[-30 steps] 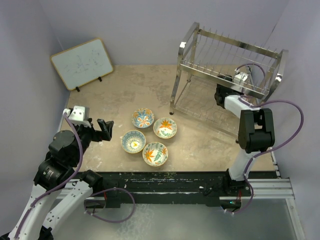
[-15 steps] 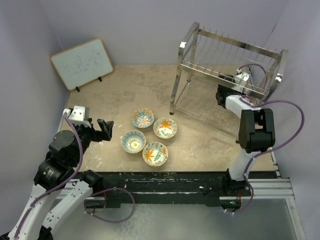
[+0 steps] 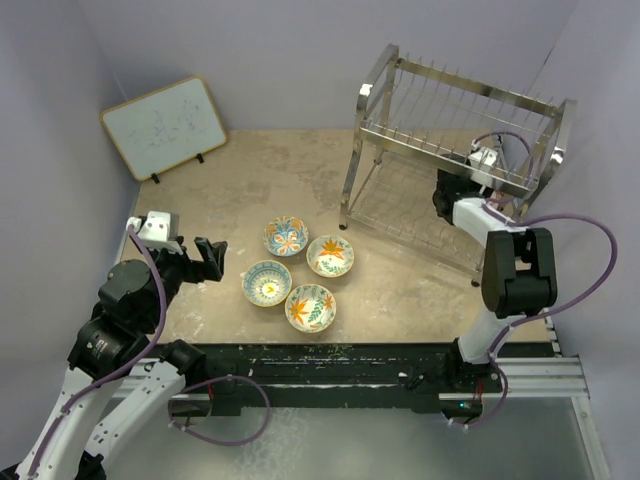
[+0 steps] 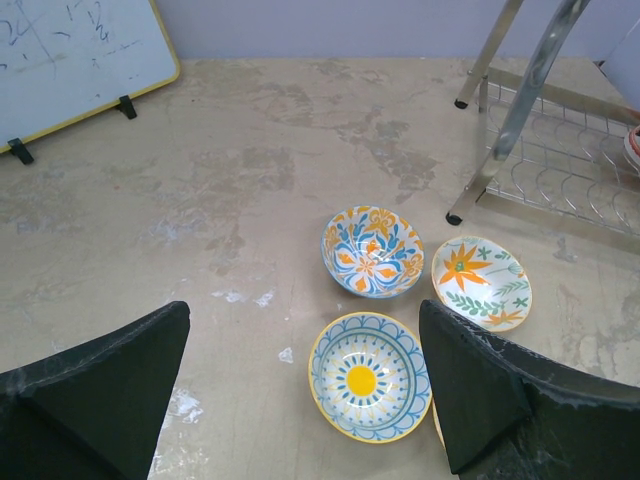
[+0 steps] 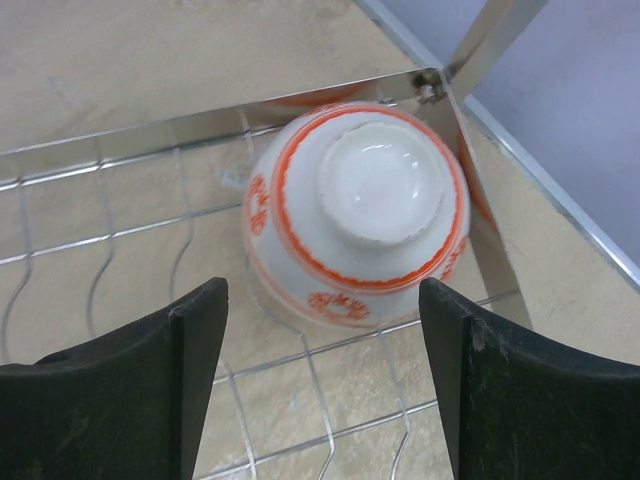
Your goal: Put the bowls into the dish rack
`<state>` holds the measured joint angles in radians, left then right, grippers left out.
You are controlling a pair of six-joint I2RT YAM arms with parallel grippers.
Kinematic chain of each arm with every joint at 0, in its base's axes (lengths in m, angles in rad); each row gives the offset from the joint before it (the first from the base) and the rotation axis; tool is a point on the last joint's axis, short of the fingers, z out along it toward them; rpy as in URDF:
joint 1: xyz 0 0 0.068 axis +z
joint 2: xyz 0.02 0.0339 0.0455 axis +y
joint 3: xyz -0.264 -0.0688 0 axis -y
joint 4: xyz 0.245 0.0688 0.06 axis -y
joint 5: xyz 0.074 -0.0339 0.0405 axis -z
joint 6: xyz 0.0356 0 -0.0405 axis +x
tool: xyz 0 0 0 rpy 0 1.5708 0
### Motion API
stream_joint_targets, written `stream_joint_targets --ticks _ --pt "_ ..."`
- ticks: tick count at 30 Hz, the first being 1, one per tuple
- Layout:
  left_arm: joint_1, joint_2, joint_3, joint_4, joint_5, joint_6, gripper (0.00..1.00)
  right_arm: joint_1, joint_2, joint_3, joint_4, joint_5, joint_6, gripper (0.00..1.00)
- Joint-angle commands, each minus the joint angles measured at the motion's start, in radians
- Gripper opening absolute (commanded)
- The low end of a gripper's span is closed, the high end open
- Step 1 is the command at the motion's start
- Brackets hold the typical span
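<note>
In the overhead view the dish rack [image 3: 470,92] stands in the upper right of the frame on the table [image 3: 270,170]. The right gripper [image 3: 442,192] reaches in under its upper tier from the right. In the right wrist view we see its two dark fingers [image 5: 130,390] spread wide apart at the lower left and lower right of the frame, with nothing in their hold. Between and beyond them, in the middle of that frame, the red-orange bowl [image 5: 360,215] lies tilted on the wires of the rack's lower tier. Its cream foot is turned towards the camera, and it is tucked into the corner where the chrome bars meet. We see no contact between the fingers and this bowl.

The other four bowls sit upright, close together, at the centre of the overhead frame, left of the rack. The blue-and-orange bowl [image 3: 286,236] is at the top, the orange-flower bowl [image 3: 330,255] just to its right, the yellow-centred bowl [image 3: 267,283] at the lower left and the leaf-patterned bowl [image 3: 310,307] at the bottom.

The left gripper [image 3: 215,260] hangs just left of this cluster. In the left wrist view we find its jaws wide apart and empty, with the yellow-centred bowl showing between them at the bottom of the frame. A whiteboard [image 3: 165,125] leans at the upper left of the overhead frame.
</note>
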<state>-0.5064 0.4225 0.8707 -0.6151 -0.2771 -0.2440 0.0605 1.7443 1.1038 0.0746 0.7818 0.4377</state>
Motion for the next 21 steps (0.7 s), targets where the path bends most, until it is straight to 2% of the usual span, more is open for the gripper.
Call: stream_joint_targets --ticks 1,6,21 --pt "-0.006 0.012 0.004 0.041 -0.02 -0.011 0.99 0.046 -0.062 -0.026 0.06 -0.053 -0.058 0.79" --pt "-0.005 0.016 0.005 0.041 -0.032 -0.011 0.99 0.081 -0.04 -0.01 0.018 -0.129 -0.079 0.8" --pt "-0.006 0.011 0.001 0.032 -0.037 -0.018 0.99 0.321 -0.002 0.046 -0.163 0.052 -0.02 0.81"
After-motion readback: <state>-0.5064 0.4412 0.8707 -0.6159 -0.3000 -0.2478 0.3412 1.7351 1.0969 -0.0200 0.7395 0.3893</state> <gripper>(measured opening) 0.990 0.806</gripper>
